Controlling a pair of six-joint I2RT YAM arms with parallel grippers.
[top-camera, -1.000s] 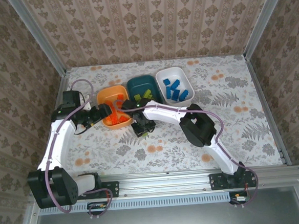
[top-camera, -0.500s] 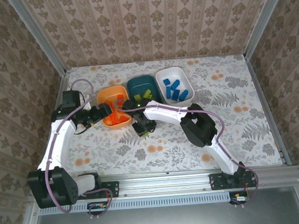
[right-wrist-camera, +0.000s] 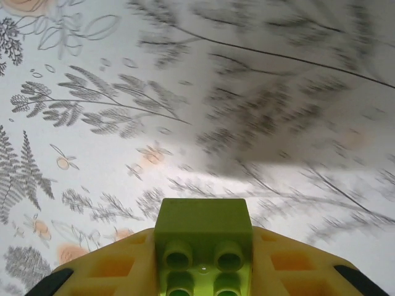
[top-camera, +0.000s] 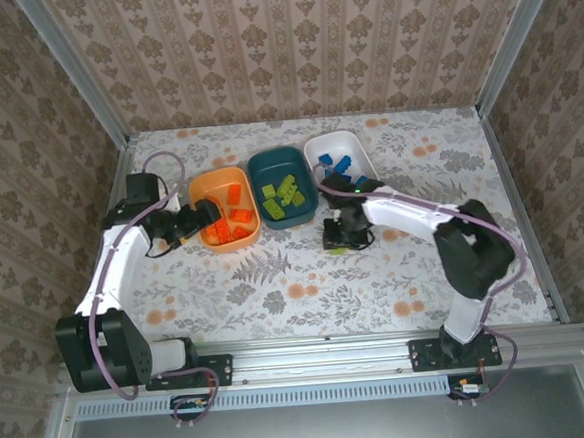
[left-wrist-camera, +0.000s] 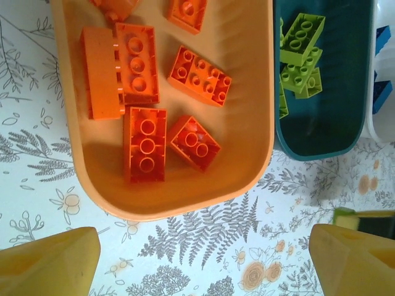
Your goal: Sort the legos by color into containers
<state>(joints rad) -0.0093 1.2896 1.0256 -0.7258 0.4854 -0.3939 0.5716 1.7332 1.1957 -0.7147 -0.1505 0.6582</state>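
Seen from above, three dishes stand in a row touching side by side: an orange dish (top-camera: 206, 190), a teal dish (top-camera: 268, 163) and a white dish (top-camera: 322, 145). They hold orange bricks (top-camera: 233, 211), lime green bricks (top-camera: 282, 195) and blue bricks (top-camera: 340, 165); exact counts are hard to read here. The left gripper (top-camera: 198, 224) sits at the orange dish's near-left rim. The right gripper (top-camera: 338, 238) is over the table just in front of the white dish. The table cover (top-camera: 307, 288) is pale, printed with grey ferns and orange flowers. Patterned wallpaper walls (top-camera: 290, 49) framed by aluminium rails (top-camera: 71, 69) enclose three sides.

The left wrist camera shows about seven orange bricks in the orange dish, two of them cut by the top edge, and about four lime green bricks in the teal one. The left gripper's yellow fingertips (left-wrist-camera: 49, 262) stand wide apart, empty.

In the right wrist view, the right gripper is clamped on one lime green brick (right-wrist-camera: 202, 219), studs facing the camera, above the blurred cover.
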